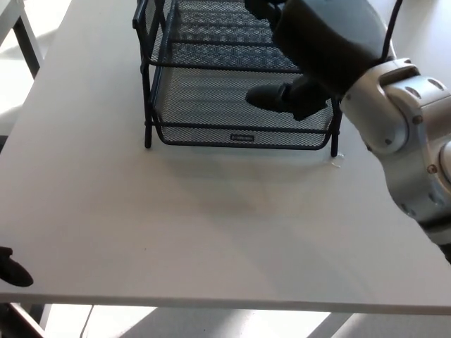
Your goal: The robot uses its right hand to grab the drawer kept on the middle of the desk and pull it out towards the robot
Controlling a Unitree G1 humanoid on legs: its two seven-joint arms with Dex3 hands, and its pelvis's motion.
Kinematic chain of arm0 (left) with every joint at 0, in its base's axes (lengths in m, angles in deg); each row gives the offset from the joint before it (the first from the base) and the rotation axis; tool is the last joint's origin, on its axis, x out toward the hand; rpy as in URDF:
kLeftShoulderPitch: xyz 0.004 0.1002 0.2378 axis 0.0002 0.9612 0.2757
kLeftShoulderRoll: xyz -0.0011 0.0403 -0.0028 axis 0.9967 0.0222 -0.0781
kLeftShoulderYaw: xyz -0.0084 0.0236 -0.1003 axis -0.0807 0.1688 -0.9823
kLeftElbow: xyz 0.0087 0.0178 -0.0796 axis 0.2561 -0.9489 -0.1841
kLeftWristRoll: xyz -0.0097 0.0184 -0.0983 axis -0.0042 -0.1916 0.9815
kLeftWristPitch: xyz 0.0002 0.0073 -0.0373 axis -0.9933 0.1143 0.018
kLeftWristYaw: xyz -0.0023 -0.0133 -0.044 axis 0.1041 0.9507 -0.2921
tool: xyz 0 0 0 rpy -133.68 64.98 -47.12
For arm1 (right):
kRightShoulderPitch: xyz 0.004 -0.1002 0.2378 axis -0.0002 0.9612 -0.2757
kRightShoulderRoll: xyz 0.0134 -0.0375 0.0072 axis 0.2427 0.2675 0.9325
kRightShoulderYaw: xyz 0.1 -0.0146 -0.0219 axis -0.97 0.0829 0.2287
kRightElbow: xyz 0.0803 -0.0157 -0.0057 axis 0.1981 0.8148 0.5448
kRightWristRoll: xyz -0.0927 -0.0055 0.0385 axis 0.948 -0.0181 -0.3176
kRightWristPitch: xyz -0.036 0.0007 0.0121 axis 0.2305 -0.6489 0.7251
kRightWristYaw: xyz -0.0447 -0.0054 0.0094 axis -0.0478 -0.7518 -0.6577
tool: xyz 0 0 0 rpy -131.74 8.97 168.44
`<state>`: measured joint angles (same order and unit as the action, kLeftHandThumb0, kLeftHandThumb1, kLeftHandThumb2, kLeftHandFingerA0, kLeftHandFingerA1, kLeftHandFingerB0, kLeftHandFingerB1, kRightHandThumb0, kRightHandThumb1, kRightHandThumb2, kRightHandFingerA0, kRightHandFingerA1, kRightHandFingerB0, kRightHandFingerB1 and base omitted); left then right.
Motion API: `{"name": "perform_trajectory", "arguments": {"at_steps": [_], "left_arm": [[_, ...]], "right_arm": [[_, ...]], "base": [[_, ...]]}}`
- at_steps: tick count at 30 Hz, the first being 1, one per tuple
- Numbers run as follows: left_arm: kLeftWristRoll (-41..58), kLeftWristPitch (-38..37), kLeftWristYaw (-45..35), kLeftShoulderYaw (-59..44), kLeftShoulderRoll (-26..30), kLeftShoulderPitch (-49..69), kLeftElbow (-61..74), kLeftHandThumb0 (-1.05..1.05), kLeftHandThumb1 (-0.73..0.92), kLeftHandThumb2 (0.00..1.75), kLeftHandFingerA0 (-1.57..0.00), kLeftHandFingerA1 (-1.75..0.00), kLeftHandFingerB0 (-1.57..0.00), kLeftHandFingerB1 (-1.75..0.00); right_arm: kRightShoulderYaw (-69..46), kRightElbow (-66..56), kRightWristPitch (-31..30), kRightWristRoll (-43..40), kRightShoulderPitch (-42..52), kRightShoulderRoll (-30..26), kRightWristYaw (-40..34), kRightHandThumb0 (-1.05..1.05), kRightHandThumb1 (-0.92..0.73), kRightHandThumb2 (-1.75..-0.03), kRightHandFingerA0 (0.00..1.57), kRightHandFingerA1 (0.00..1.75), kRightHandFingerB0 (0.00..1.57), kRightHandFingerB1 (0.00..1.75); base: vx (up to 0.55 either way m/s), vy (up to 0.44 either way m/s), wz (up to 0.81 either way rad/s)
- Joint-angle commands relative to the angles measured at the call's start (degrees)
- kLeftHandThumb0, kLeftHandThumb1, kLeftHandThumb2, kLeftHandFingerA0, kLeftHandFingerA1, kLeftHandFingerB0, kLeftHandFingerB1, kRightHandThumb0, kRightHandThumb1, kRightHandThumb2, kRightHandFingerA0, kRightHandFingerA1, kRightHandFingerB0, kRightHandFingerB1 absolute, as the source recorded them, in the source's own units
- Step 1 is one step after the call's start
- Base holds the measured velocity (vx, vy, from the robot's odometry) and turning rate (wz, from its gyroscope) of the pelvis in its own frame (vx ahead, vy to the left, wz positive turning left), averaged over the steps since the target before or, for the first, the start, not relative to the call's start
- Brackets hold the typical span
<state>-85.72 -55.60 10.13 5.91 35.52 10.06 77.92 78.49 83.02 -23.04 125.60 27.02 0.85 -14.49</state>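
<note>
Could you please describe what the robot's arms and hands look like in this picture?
The right arm has rounded silver-grey shells and a thin black cable. Its black right hand has thick, blunt fingers. Only a small black tip of the left hand shows.

Small label plate (242,138) on drawer (243,105) front, lettering unreadable

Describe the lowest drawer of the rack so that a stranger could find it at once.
On the white desk stands a black mesh rack. Its lowest drawer is the bottom tray, nearest the desk's surface; unlike the trays above, its front rail carries a small label.
</note>
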Motion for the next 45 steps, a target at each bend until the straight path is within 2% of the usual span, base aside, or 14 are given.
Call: {"name": "perform_trajectory", "arguments": {"at_steps": [1, 4, 9, 10, 13, 14, 15, 27, 28, 32, 37, 38, 41, 45], "left_arm": [[-0.6, -1.1, -0.2, -0.4, 0.0, -0.1, -0.2, -0.29, 0.55, 0.56, -0.81, -0.87, -0.81, -0.58], [-1.1, -1.0, -0.4, 0.1, 0.2, -0.9, -0.2, -0.29, 0.56, 0.56, -0.8, -0.86, -0.8, -0.58], [-1.0, -0.5, -1.0, 0.2, 0.2, -1.1, 0.4, -0.31, 0.56, 0.56, -0.81, -0.89, -0.8, -0.59], [-1.2, -0.6, -1.1, 0.3, 0.2, -1.3, 0.3, -0.31, 0.56, 0.56, -0.81, -0.89, -0.8, -0.59], [-1.3, -0.2, -1.6, 0.3, 0.4, -1.0, 1.1, -0.3, 0.55, 0.57, -0.81, -0.9, -0.81, -0.59], [-1.1, -0.7, -1.6, 0.3, 0.3, -1.1, 0.9, -0.3, 0.55, 0.56, -0.82, -0.91, -0.82, -0.61], [-1.1, -1.9, -1.2, 0.5, 0.3, -1.3, 0.3, -0.3, 0.54, 0.56, -0.83, -0.91, -0.83, -0.62], [-1.1, -1.5, -1.7, 0.7, 0.3, -1.3, 0.7, -0.3, 0.55, 0.56, -0.81, -0.9, -0.82, -0.61], [-1.5, -1.6, -1.5, 0.7, 0.3, -1.3, 0.6, -0.3, 0.55, 0.56, -0.81, -0.91, -0.82, -0.61], [-1.4, -1.2, -1.9, 0.8, 0.4, -1.9, 0.7, -0.31, 0.55, 0.56, -0.82, -0.91, -0.82, -0.61], [-1.2, -1.8, -1.9, 0.9, 0.3, -2.1, 0.5, -0.31, 0.55, 0.56, -0.83, -0.92, -0.83, -0.61], [-1.2, -1.3, -2.2, 0.9, 0.5, -2.5, 0.8, -0.31, 0.55, 0.56, -0.83, -0.92, -0.83, -0.61], [-1.3, -1.1, -2.7, 0.9, 1.1, -3.3, 0.5, -0.29, 0.55, 0.57, -0.82, -0.88, -0.82, -0.6], [-1.0, -1.1, -3.0, 0.6, 1.0, -3.6, 0.7, -0.29, 0.54, 0.57, -0.82, -0.9, -0.82, -0.6]], "right_arm": [[1.0, 5.0, 0.0, -0.2, -1.8, 2.1, 3.7, -0.69, -0.39, -0.84, 0.08, 0.56, 0.0, 0.4], [1.6, 9.7, 1.5, 1.1, -2.3, 2.9, 0.6, -0.39, -0.23, -0.87, 0.03, 0.54, 0.0, 0.52], [4.0, 18.0, 3.0, 6.0, -4.0, 3.7, -6.8, -0.38, -0.25, -0.88, 0.03, 0.54, 0.0, 0.51], [4.4, 19.9, 3.2, 6.7, -4.8, 3.7, -7.3, -0.79, -0.43, -0.76, 0.03, 0.52, 0.07, 0.44], [5.0, 24.8, 2.4, 7.5, -6.0, 4.8, -9.6, -0.67, -0.38, -0.78, 0.03, 0.47, 0.06, 0.41], [5.3, 27.0, 1.9, 7.9, -6.8, 5.5, -10.3, -0.63, -0.48, -0.55, 0.01, 0.43, 0.08, 0.37], [5.7, 30.0, 1.4, 8.5, -7.8, 6.3, -11.7, -0.65, -0.37, -0.79, 0.02, 0.4, 0.05, 0.41], [6.6, 46.3, 2.4, 9.5, -14.0, 9.5, -20.1, -0.68, -0.41, -0.79, 0.08, 0.52, 0.04, 0.34], [6.8, 47.6, 2.4, 10.0, -14.3, 9.9, -22.0, -0.66, -0.52, -0.57, 0.16, 0.48, 0.09, 0.32], [8.6, 52.3, 2.3, 11.7, -16.2, 10.6, -25.8, -0.67, -0.43, -0.82, 0.54, 0.73, 0.1, 0.46], [9.7, 55.6, 5.4, 11.6, -17.0, 10.3, -29.8, -0.6, -0.57, -0.57, 0.79, 0.83, 0.26, 0.42], [9.6, 56.9, 6.8, 11.4, -17.3, 10.3, -31.9, -0.56, -0.57, -0.57, 0.91, 1.08, 0.32, 0.44], [10.0, 58.1, 9.4, 11.1, -17.9, 9.8, -33.1, -0.53, -0.43, -0.85, 1.12, 1.23, 0.35, 0.57], [10.8, 59.8, 11.8, 11.6, -18.3, 9.4, -35.8, -0.4, -0.59, -0.6, 1.06, 1.43, 0.46, 0.49]], "base": [[0.0, 0.0, 0.0], [0.0, 0.0, 0.0], [0.0, 0.0, 0.0], [0.0, 0.0, 0.0], [0.0, 0.0, 0.0], [0.0, 0.0, 0.0], [0.0, 0.0, 0.0], [0.0, 0.0, 0.0], [0.0, 0.0, 0.0], [0.0, 0.0, 0.0], [0.0, 0.0, 0.0], [0.0, 0.0, 0.0], [0.0, 0.0, 0.0], [0.0, 0.0, 0.0]]}}
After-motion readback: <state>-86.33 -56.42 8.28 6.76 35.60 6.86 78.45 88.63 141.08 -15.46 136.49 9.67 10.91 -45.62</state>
